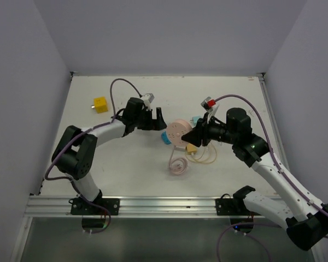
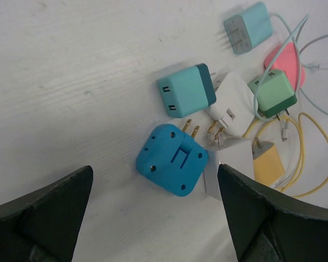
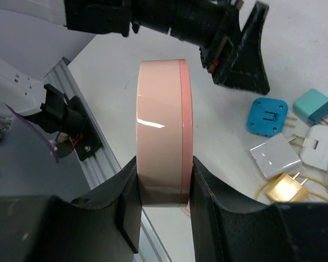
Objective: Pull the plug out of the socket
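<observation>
My right gripper [image 1: 198, 135] [image 3: 164, 185] is shut on the socket [image 1: 179, 131] [image 3: 164, 125], a pink round disc held on edge above the table, one finger on each flat face. A blue square plug [image 2: 172, 159] [image 1: 167, 138] [image 3: 268, 116] lies flat on the table beside the socket, its gold prongs pointing toward the other chargers. Just left of the socket my left gripper [image 1: 159, 119] [image 2: 154, 207] hangs above the plug. Its jaws stand wide apart with nothing held between them.
Several chargers lie just past the blue plug: teal [image 2: 186, 90], white [image 2: 232, 103], green [image 2: 272, 94], yellow [image 2: 268, 164], grey-blue [image 2: 247, 27]. A pink coiled cable [image 1: 179, 165] and yellow cable [image 1: 202, 156] lie in front of the socket. A yellow cube [image 1: 100, 104] sits far left.
</observation>
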Robot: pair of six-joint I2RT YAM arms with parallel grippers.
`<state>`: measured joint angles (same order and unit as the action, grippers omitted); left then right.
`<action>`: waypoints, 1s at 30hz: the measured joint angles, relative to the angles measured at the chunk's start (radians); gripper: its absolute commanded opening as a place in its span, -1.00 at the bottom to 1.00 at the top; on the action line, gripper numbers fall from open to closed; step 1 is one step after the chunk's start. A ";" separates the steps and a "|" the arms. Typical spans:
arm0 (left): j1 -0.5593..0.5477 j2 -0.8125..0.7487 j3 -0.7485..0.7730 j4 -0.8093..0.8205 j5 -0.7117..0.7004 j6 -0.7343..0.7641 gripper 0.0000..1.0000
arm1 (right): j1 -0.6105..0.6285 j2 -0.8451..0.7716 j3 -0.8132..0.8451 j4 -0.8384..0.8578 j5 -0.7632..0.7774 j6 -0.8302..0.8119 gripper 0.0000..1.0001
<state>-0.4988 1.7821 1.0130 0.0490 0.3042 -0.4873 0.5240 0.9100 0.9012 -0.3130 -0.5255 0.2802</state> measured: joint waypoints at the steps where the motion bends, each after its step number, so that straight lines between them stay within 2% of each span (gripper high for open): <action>1: 0.026 -0.042 -0.008 -0.018 -0.011 0.000 0.99 | 0.002 0.018 0.001 0.012 -0.010 0.005 -1.00; 5: 0.133 -0.214 -0.011 -0.099 -0.080 0.004 0.99 | 0.027 0.115 0.021 0.065 -0.035 0.026 -1.00; 8: 0.253 -0.364 -0.011 -0.169 -0.145 0.025 0.99 | 0.062 0.225 0.062 0.109 -0.039 0.047 -1.00; 12: 0.370 -0.532 -0.011 -0.266 -0.272 0.087 0.99 | 0.101 0.385 0.137 0.193 -0.037 0.099 -1.00; 20: 0.374 -0.822 -0.063 -0.406 -0.443 0.146 0.99 | 0.171 0.739 0.362 0.407 0.011 0.269 -1.00; 30: 0.365 -0.905 -0.124 -0.458 -0.543 0.193 0.97 | 0.240 1.146 0.608 0.726 0.140 0.519 -0.96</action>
<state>-0.1337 0.8768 0.8890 -0.4091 -0.2386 -0.2939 0.7643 2.0563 1.5093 0.4126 -0.3855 0.7994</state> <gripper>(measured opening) 0.991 0.368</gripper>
